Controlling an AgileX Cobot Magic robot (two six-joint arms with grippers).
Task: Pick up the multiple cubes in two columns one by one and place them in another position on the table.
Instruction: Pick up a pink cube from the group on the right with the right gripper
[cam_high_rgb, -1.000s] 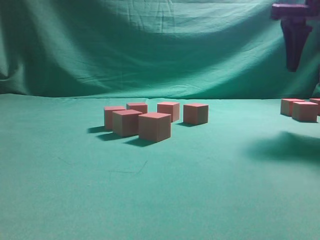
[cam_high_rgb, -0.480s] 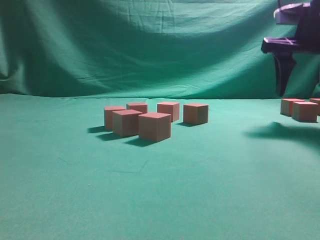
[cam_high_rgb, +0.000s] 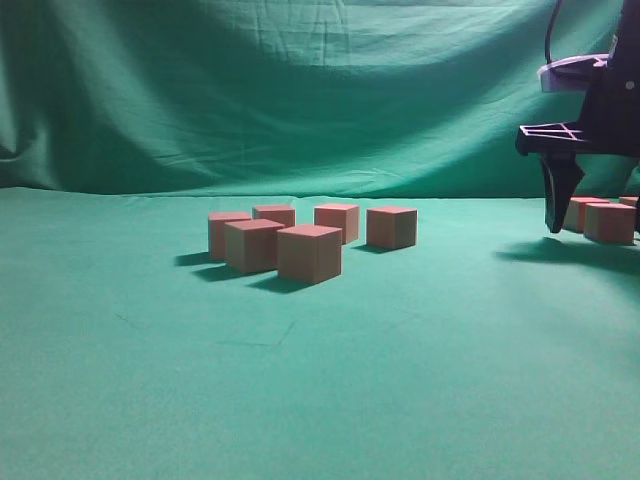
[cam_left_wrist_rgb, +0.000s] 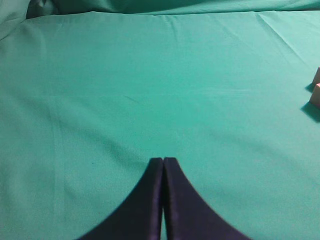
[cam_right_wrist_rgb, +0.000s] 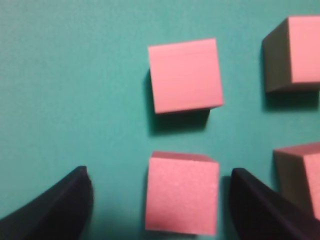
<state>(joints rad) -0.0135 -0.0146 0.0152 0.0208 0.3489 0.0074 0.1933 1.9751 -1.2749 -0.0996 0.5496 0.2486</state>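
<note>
Right wrist view shows 4 cubes (cam_right_wrist_rgb: 182, 194) on the green table (cam_right_wrist_rgb: 75, 90), one centred between the right gripper (cam_right_wrist_rgb: 160, 200)'s spread fingers, apparently lined up for grasping. The left gripper (cam_left_wrist_rgb: 163, 161) idles, clenched empty.

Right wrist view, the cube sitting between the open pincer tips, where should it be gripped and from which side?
Grip that cube on its two opposite vertical side faces, coming straight down from above. Its flat sides already line up with the right pincer, whose tips straddle it, and bare cloth shows on both sides.
</note>
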